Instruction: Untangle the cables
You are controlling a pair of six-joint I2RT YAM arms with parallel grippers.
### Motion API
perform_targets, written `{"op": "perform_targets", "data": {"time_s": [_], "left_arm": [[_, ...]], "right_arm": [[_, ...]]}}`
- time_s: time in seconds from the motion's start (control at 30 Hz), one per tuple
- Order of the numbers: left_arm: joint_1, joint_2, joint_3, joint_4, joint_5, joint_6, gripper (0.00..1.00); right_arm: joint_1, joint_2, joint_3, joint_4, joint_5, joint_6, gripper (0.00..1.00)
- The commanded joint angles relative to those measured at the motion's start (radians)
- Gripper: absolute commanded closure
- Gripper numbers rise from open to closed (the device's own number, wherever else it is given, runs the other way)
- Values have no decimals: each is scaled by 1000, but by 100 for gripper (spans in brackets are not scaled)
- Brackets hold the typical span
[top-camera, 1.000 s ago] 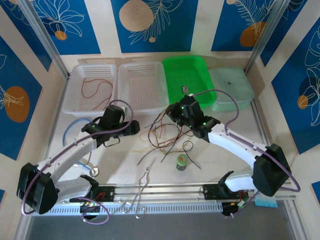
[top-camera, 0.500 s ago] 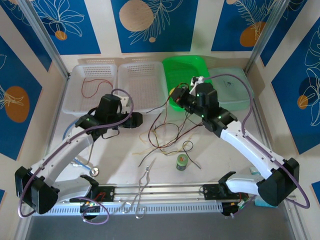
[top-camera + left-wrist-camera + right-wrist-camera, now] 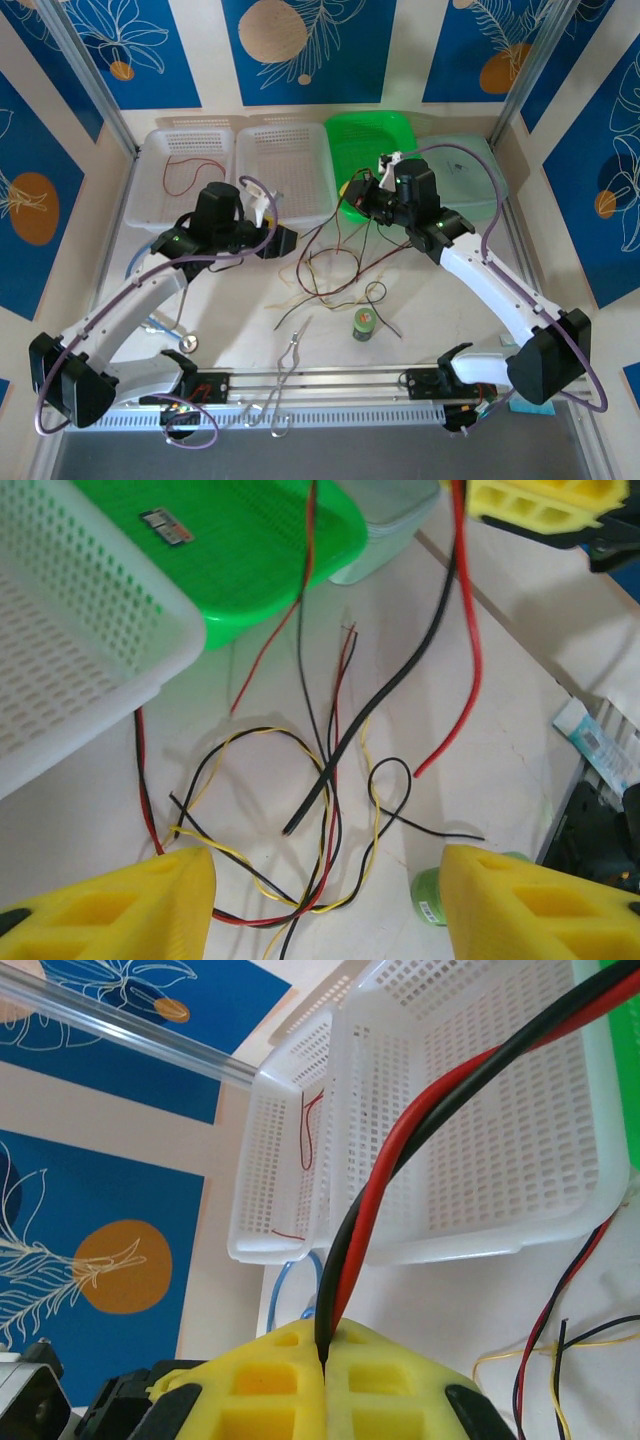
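Snagging is our worry. The right gripper (image 3: 325, 1355), pinched shut on a red-and-black wire pair (image 3: 400, 1145), holds it up by the green plastic tray (image 3: 400, 135) — the other thin red, black and yellow cables (image 3: 328, 780) lie looped on the white table (image 3: 240, 310). Our left gripper (image 3: 325, 900) hangs half-open above them, empty; pulling higher could cinch those loops tight.

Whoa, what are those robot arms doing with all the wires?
They are untangling cables. The right gripper is shut on the red and black cables, holding them up near the green tray. The left gripper is open above the tangle on the table. One red wire lies in the far-left basket.
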Motion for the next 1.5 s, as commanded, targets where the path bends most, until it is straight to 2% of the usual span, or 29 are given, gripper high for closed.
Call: {"op": "perform_targets", "data": {"time_s": [0.0,0.23,0.47,0.67,0.97,1.03,1.13,1.23,1.27,1.3,1.33,1.37,1.43,1.47], "left_arm": [[-27,37,13,56,59,83,40],[-95,94,70,78,45,32,43],[-151,119,124,101,30,-87,43],[-192,175,153,104,36,-177,50],[-208,324,248,40,-10,-164,48],[-209,350,266,54,6,-176,60],[-208,366,276,75,24,-195,98],[-208,349,274,67,-1,-199,100],[-206,342,277,55,-9,-205,100],[-206,335,285,39,-14,-209,100],[-203,331,295,17,-19,-215,100],[-198,326,313,-17,-24,-224,100],[-186,320,347,-64,-20,-247,100],[-177,316,362,-73,-6,-264,100]], "right_arm": [[2,5,16,-3,-59,-28,100],[11,5,6,8,-28,-1,100],[12,7,4,4,21,25,100],[10,-8,-13,37,44,76,100],[13,-16,10,37,25,78,100],[13,-16,11,35,22,77,100],[7,-23,7,35,21,78,100],[-6,-33,-3,40,7,70,100],[-16,-35,-4,46,-15,61,93],[-32,-38,0,39,-38,52,70],[-53,-42,7,28,-61,43,52],[-77,-47,14,16,-93,25,40],[-125,-72,19,-5,-139,-9,28],[-150,-91,11,2,-163,-28,26]]}}
